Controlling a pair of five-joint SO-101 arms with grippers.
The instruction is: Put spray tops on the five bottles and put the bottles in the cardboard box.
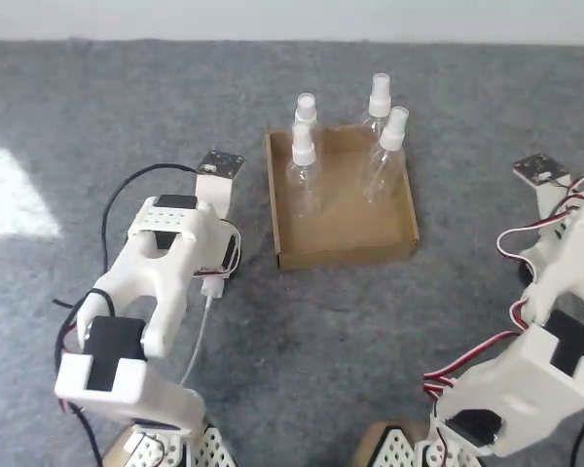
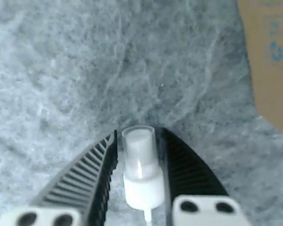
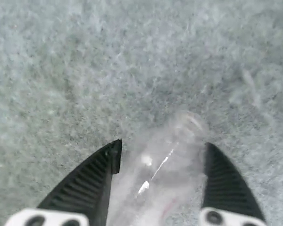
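My left gripper is closing on a white spray top above the grey carpet. In the high view that spray top shows under the left arm, its thin dip tube trailing toward the front. The fingers of my right gripper are open on either side of a clear bottle with no top, over the carpet. The cardboard box lies at the centre. Two capped bottles stand in it. Two more capped bottles stand at its far wall.
Grey carpet covers the whole table. The left arm is just left of the box, the right arm well to its right. Open carpet lies in front of the box between the arms.
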